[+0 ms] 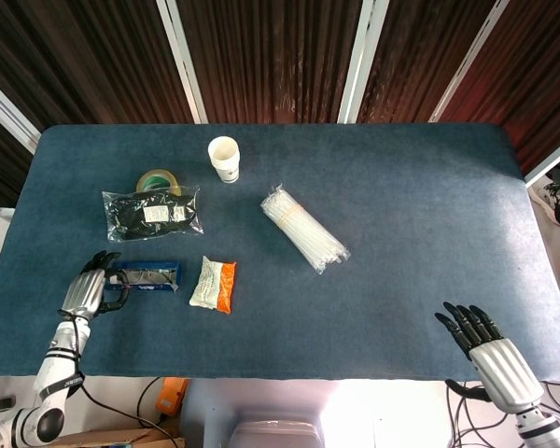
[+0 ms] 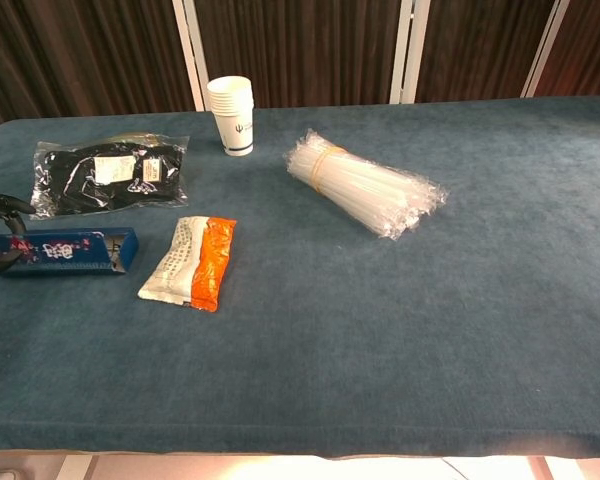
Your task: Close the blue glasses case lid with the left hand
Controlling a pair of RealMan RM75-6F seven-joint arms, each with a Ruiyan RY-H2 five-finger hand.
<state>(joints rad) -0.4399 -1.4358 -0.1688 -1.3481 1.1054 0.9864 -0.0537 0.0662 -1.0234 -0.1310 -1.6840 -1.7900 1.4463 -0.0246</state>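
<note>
The left hand (image 1: pixel 87 291) sits near the tabletop's (image 1: pixel 401 215) left front corner, fingers apparently curled around the left end of the blue glasses case (image 1: pixel 145 276). The case's long axis runs left-right, parallel to the front edge, extending rightward from the hand. The right hand (image 1: pixel 490 349), open and empty, hangs off the front right corner, well apart.

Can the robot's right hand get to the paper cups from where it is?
Probably not easily. The right hand hangs at the near right table edge, and the paper cups stand far across, with the straw bundle lying roughly between them.
</note>
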